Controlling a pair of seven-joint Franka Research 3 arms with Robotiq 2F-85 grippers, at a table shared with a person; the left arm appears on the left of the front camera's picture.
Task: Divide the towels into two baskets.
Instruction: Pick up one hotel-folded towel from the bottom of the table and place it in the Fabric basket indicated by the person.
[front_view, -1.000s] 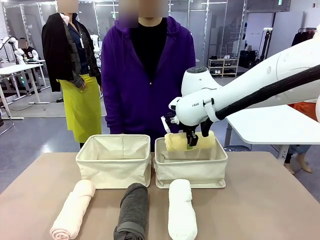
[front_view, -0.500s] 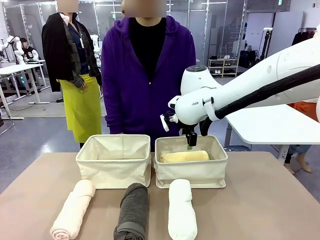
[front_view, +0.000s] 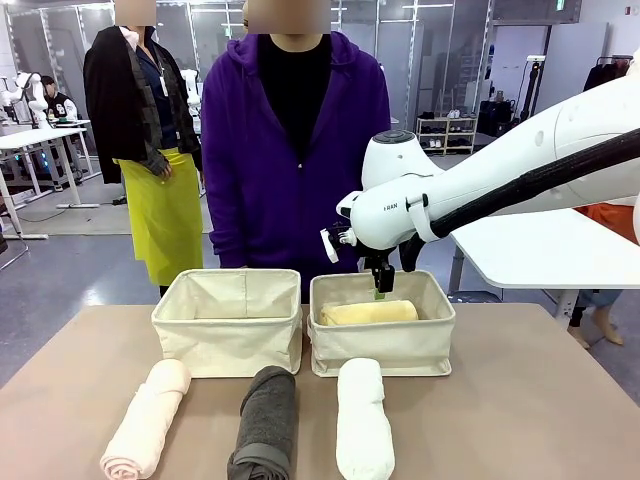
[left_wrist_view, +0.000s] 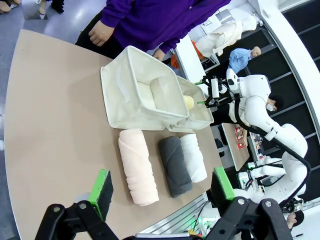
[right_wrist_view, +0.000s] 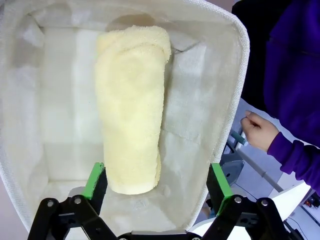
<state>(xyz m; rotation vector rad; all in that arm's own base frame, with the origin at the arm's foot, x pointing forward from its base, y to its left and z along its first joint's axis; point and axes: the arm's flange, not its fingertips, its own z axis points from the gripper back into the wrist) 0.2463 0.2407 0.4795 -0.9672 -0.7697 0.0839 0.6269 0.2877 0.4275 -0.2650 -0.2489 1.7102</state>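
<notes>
Now yellow towel (front_view: 368, 313) lies flat inside right basket (front_view: 385, 345), dropped from right gripper (front_view: 380, 290) within last second; gripper hangs just above, jaws wide, holding nothing; left basket (front_view: 228, 335) empty; pink towel (front_view: 148, 415), grey towel (front_view: 265, 420), white towel (front_view: 362, 425) wait in near row; left gripper (left_wrist_view: 162, 187) wide open, empty; one of four sorted.

A tan tabletop (front_view: 540, 400) spreads across the foreground. Beyond it lies a smooth grey floor (front_view: 70, 270) with a dull sheen. One white table (front_view: 545, 250) stands at the right and another white table (front_view: 30, 140) at the far left. Dark-framed glass partitions (front_view: 60, 45) line the back (long ceiling light strips (front_view: 432, 6) glow above), and a low shelf rack (front_view: 447, 133) holds small items.
</notes>
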